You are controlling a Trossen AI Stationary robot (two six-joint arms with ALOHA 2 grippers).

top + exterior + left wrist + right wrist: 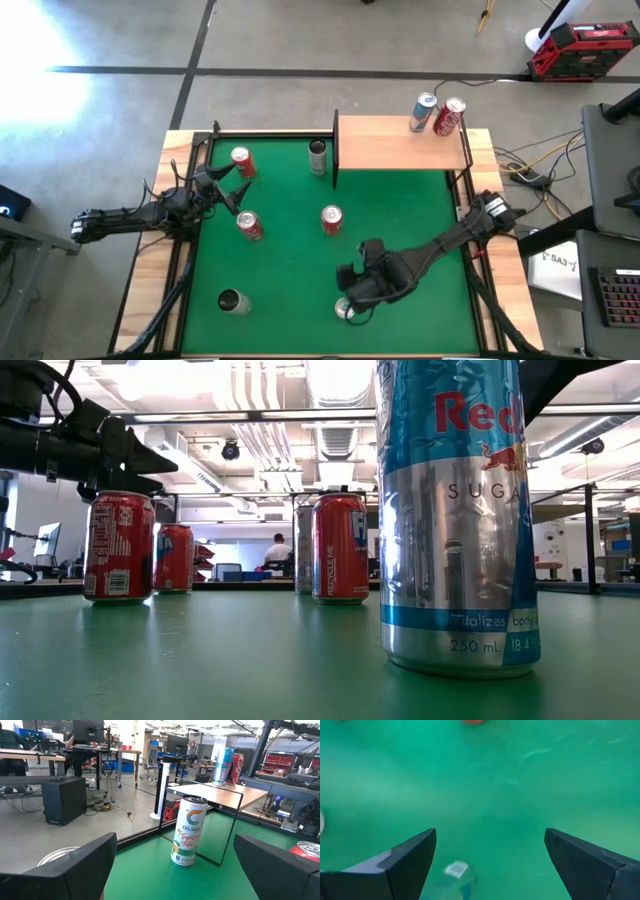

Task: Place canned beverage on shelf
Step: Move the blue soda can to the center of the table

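The shelf [400, 142], a light-wood board with black side rails, stands at the mat's far right. A blue-silver can [423, 112] and a red can [449, 117] stand on it. My right gripper [352, 293] is open near the front edge, pointing down over a blue-silver can [347, 310]. That can stands upright on the mat and fills the low view [455, 510]. In the right wrist view its top [457, 870] shows below and between the open fingers, untouched. My left gripper [236, 190] is open and empty at the mat's left, facing a slim Celsius can [189, 831].
Three red cans [241, 162] [249, 225] [331, 219] and the slim can [318, 157] stand on the green mat [400, 230]. A silver can [233, 301] stands near the front left. Free mat lies between the right gripper and the shelf.
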